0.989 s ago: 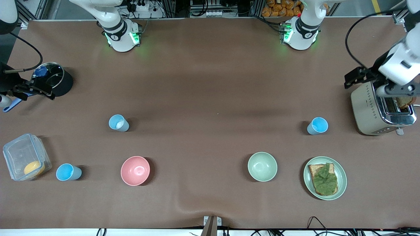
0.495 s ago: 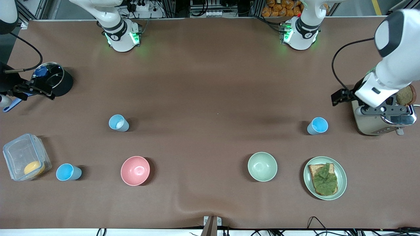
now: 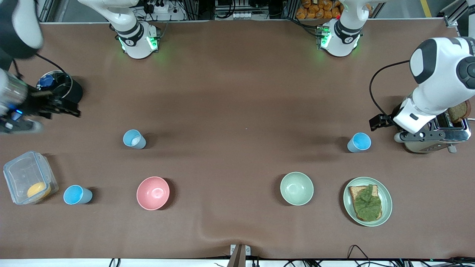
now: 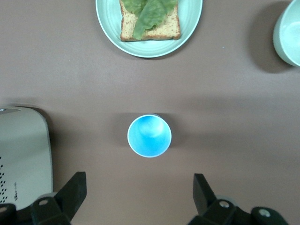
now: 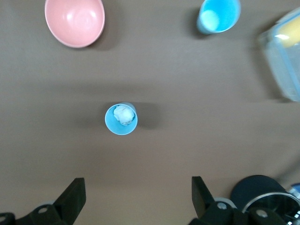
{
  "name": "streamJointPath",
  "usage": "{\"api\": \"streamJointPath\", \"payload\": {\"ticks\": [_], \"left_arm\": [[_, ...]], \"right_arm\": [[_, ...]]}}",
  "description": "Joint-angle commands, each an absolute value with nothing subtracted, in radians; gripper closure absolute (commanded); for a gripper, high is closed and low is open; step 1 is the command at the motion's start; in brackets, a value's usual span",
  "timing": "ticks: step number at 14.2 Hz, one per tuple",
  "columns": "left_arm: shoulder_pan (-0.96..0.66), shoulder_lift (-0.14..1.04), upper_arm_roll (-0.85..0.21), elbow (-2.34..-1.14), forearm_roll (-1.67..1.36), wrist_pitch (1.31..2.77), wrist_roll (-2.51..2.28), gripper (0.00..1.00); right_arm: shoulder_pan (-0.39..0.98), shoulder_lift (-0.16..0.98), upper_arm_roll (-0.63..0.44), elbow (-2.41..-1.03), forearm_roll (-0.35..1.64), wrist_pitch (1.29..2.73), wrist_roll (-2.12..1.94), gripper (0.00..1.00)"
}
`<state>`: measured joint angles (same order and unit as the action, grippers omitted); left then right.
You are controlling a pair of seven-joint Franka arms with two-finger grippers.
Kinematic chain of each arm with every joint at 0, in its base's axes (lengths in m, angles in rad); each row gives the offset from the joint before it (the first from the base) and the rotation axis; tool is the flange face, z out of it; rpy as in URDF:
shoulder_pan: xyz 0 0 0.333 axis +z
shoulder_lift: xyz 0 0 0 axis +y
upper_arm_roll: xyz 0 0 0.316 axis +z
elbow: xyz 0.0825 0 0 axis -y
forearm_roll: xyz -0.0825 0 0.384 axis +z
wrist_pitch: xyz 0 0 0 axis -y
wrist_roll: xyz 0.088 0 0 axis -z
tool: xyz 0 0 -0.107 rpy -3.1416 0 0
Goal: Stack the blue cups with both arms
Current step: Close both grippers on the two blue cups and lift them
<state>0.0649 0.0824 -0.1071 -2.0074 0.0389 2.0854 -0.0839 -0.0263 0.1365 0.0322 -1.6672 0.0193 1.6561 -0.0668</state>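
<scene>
Front view showed three plain light-blue cups upright on the brown desk [image 3: 237,92]: one [image 3: 359,142] beside the toaster [image 3: 432,135] with the left tool [image 4: 136,199] spread above it, one [image 3: 134,139] mid-desk with the right tool [image 5: 136,199] spread off to one side of it, one [image 3: 77,194] beside the clear container [image 3: 28,177].

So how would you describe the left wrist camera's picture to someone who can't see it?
A light-blue cup stands upright and empty on a brown table, seen from straight above, with the left gripper hovering over it, fingers open. Around it are a plate with bread and a lettuce leaf, a toaster, and a pale green bowl.
</scene>
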Motion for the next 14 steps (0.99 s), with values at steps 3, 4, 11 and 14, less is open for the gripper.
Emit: {"api": "streamJointPath", "payload": {"ticks": [3, 4, 11, 14], "left_arm": [[0.071, 0.17, -0.118, -1.993, 0.168, 2.118, -0.089, 0.0], [0.075, 0.204, -0.118, -1.973, 0.164, 2.118, -0.136, 0.0], [0.092, 0.316, -0.12, -1.98, 0.184, 2.189, -0.184, 0.0], [0.092, 0.377, -0.117, -1.979, 0.204, 2.227, -0.184, 0.0]], "right_arm": [[0.08, 0.279, 0.031, -1.655, 0.009, 1.764, 0.029, 0.0], [0.101, 0.296, 0.029, -1.664, 0.009, 1.799, 0.063, 0.0], [0.212, 0.321, 0.029, -1.871, -0.167, 2.044, 0.342, 0.0], [0.202, 0.331, 0.029, -2.03, -0.167, 2.262, 0.371, 0.0]]}}
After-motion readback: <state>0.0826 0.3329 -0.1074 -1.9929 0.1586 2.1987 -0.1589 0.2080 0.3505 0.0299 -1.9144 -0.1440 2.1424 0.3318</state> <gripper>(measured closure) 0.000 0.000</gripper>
